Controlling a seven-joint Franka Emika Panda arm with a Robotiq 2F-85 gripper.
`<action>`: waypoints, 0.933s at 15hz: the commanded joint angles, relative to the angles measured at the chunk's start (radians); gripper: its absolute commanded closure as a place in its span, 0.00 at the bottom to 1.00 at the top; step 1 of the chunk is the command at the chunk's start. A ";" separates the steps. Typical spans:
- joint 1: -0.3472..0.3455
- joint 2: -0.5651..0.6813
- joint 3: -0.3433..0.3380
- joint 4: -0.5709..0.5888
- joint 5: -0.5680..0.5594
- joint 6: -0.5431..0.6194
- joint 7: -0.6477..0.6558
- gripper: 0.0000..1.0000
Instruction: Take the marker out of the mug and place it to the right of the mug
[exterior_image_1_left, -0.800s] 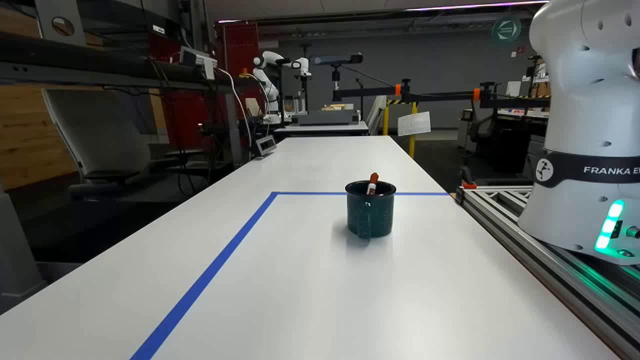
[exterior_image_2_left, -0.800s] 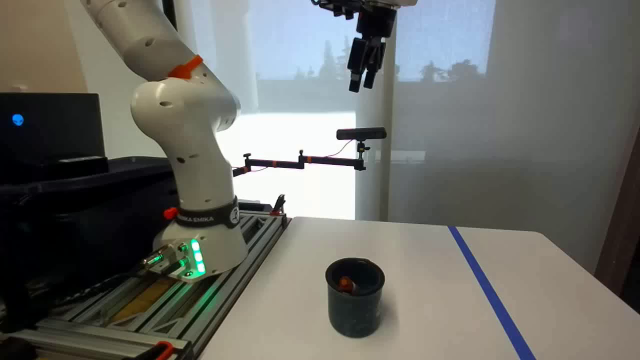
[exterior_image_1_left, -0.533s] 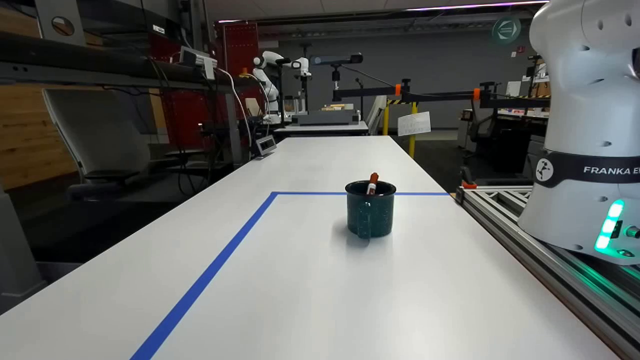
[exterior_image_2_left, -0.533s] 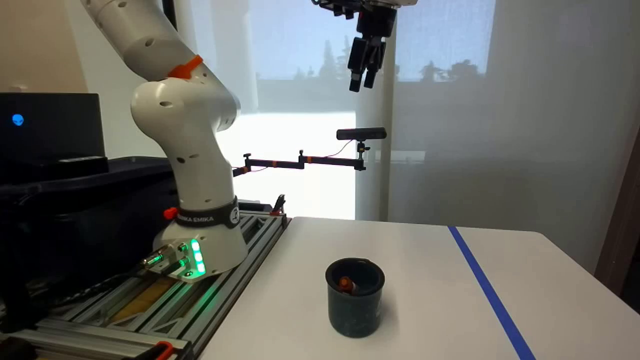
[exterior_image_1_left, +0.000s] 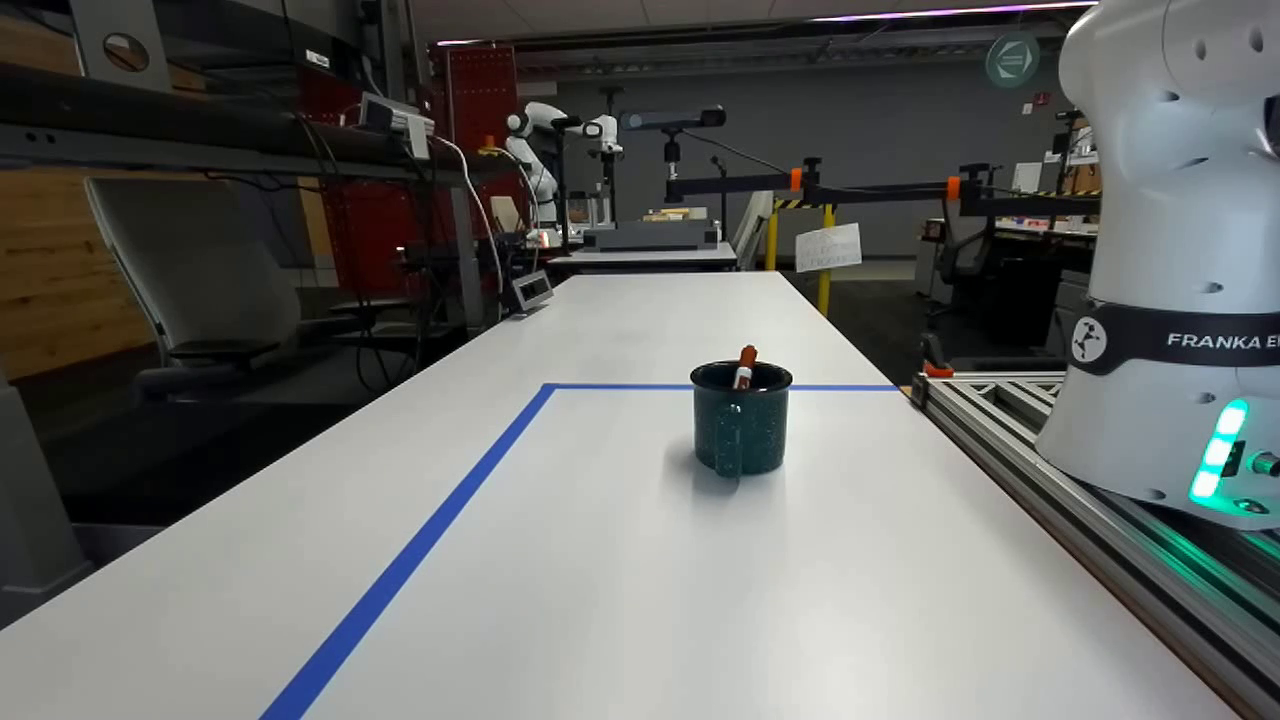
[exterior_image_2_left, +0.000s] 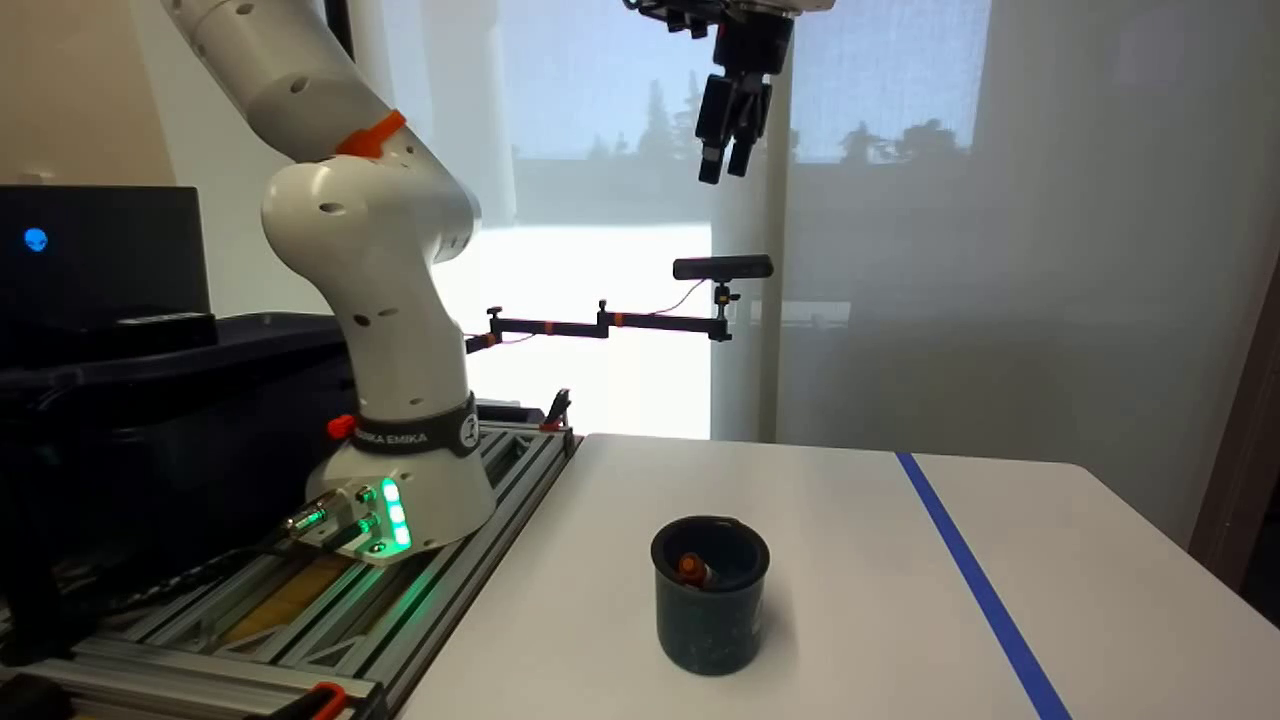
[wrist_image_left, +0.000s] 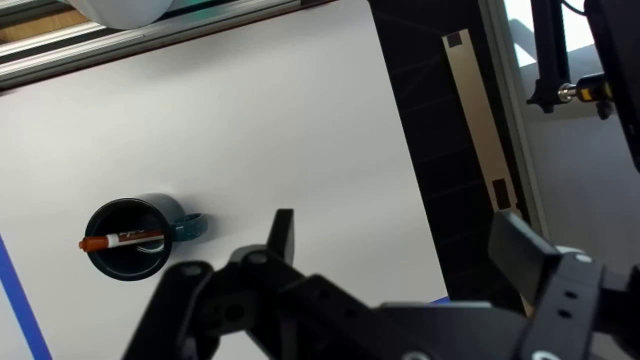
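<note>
The dark teal mug (exterior_image_1_left: 760, 435) (exterior_image_2_left: 708, 632) stands upright on the white table; it also shows in the exterior view with the arm and at the left of the wrist view (wrist_image_left: 170, 207). The reddish-orange marker (exterior_image_1_left: 745, 368) leans inside the mug, its capped end above the rim; it also shows in an exterior view (exterior_image_2_left: 692, 570). In the wrist view the marker (wrist_image_left: 120, 240) lies across the mug opening, its cap past the rim away from the handle. My gripper (exterior_image_2_left: 725, 165) hangs high above the table, apart from the mug. In the wrist view its fingers (wrist_image_left: 403, 245) are wide apart with nothing between them.
The white table (exterior_image_1_left: 560, 560) carries blue tape lines (exterior_image_1_left: 420, 545). The metal rail (exterior_image_2_left: 520, 530) with the robot base (exterior_image_2_left: 410, 500) borders the table. A camera on a jointed black arm (exterior_image_2_left: 722, 268) stands past the table's far edge.
</note>
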 joint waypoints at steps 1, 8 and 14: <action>-0.005 0.005 -0.002 -0.009 -0.037 0.014 -0.086 0.00; 0.012 0.051 -0.083 -0.046 -0.230 0.033 -0.503 0.00; 0.015 0.069 -0.137 -0.139 -0.417 0.148 -0.758 0.00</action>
